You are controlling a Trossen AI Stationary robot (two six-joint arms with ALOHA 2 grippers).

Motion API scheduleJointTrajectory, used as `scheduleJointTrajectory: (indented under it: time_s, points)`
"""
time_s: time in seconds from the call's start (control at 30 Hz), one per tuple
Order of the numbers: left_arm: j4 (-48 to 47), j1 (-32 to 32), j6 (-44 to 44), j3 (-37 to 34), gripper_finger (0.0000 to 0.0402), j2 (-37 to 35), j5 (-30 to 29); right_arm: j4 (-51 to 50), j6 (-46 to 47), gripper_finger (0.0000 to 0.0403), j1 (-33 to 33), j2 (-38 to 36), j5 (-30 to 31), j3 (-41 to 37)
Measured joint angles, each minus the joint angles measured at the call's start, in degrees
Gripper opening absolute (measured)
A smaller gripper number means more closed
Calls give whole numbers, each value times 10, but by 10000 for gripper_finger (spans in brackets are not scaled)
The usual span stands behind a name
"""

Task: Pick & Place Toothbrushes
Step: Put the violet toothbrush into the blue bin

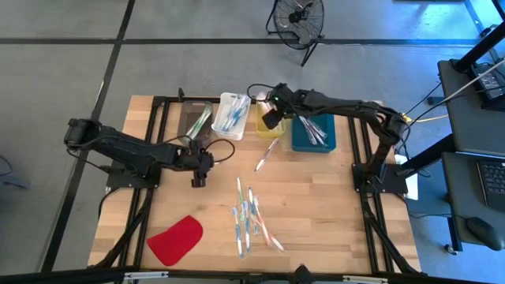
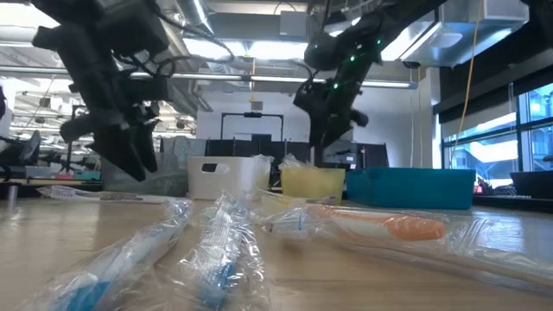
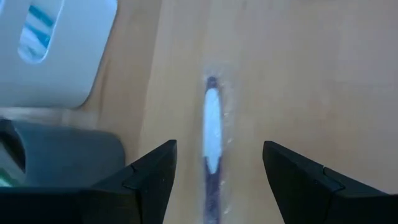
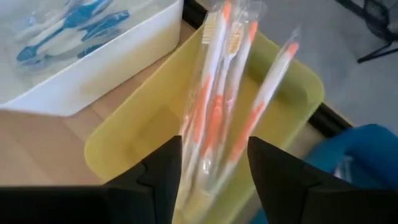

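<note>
Wooden table [image 1: 316, 205] is bearing loose toothbrushes [image 1: 246, 217] while the right gripper [image 4: 214, 177], jaws apart, is hovering over the yellow bin [image 4: 137, 134] and the left gripper [image 3: 217, 180] is gaping above one.

Both arms are dark, near-black, built of chunky jointed segments linked by slim tubular sections, each rising from a black base plate. A thin black cable loops off the right arm's wrist, where small green lights glow. The left pincer [image 3: 217, 180] has two matte black, wedge-shaped fingers [image 3: 155, 177] with angular facets; the right pincer [image 4: 214, 177] has the same black wedge fingers [image 4: 280, 174].
</note>
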Motion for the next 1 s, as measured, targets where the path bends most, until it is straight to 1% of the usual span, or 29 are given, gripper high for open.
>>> scheduleJointTrajectory:
  time_s: [0.13,0.3,0.37,0.57,0.7,0.83,1.0]
  points:
    - [-1,22,1,0,235,37,10,-40,-15,186,21,-23,17,0]
    - [-1,40,0,0,235,79,15,-89,-14,178,52,-39,61,0]
    - [-1,47,-2,2,235,88,19,-108,-9,171,64,-40,73,0]
    - [-3,64,-7,2,232,92,55,-158,12,149,104,-41,102,0]
    - [-5,79,-2,2,210,92,83,-193,25,132,134,-41,122,0]
    - [-5,103,8,1,177,93,130,-228,34,116,165,-41,123,0]
    - [-7,118,9,1,135,93,154,-252,61,95,206,-41,134,0]
